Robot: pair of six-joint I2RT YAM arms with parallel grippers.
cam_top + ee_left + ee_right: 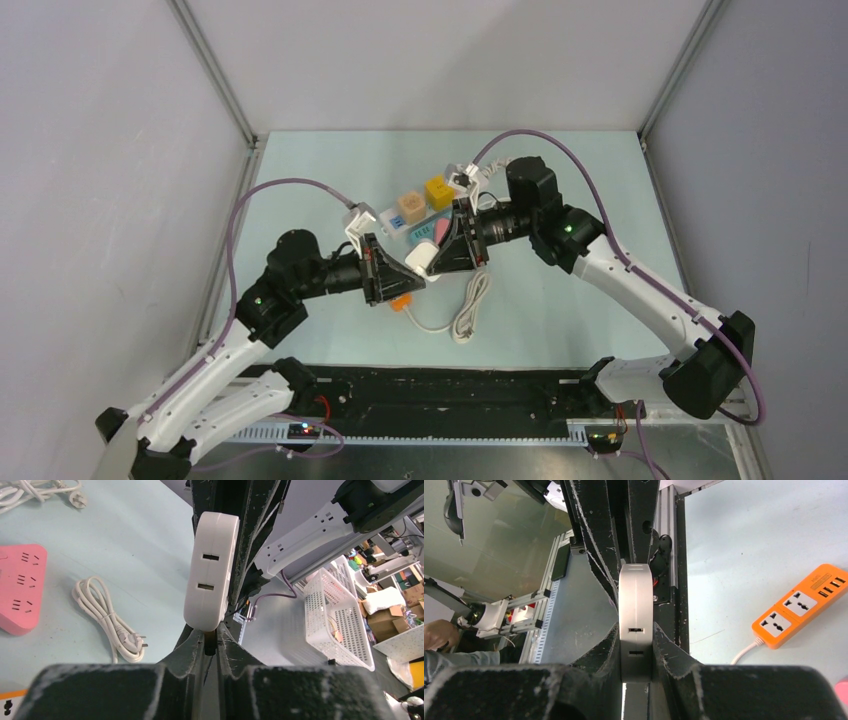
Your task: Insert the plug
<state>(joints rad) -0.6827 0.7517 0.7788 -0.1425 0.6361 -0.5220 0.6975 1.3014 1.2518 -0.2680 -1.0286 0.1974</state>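
The white adapter (210, 570) is smooth, faintly glossy plastic. The right gripper (636, 630) looks rough and scuffed, matt black. The desk (125, 545) is smooth and matt.

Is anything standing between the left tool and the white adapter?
Nothing visible does. The left tool sits right at one end of the white adapter, with no object between them. The right tool grips the other end.

Right gripper (636, 632) clamped on white adapter (636, 592), two small slots facing camera. Left gripper (634, 562) fingers flank the adapter's far end. Orange power strip (805, 605) with white cord lies flat on pale table (749, 535), right side. Metal rail (668, 525) behind.
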